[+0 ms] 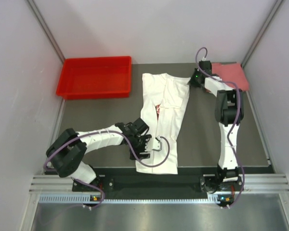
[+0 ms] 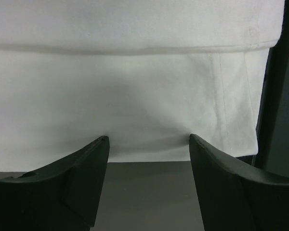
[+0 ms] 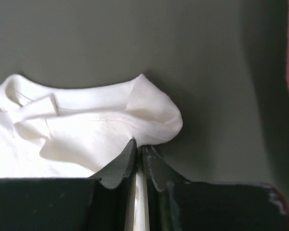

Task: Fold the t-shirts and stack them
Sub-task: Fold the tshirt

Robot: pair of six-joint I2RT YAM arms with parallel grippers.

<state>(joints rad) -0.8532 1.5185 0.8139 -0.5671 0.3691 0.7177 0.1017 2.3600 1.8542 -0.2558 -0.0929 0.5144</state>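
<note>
The white t-shirt (image 1: 161,120) lies lengthwise in the middle of the table, its sides folded in, a sliver of red logo (image 1: 157,109) showing in the fold. My right gripper (image 1: 191,81) is shut on the shirt's far right corner by the collar (image 3: 149,115), cloth pinched between the fingers. My left gripper (image 1: 148,143) is open at the shirt's near left edge (image 2: 149,115), jaws straddling the hem with nothing between them. The pink-red folded t-shirt (image 1: 231,74) lies at the far right corner, partly behind the right arm.
A rigid red plastic bin (image 1: 96,77) stands at the far left. White walls close in the table on three sides. Dark bare tabletop (image 1: 101,113) lies between the bin and the left arm.
</note>
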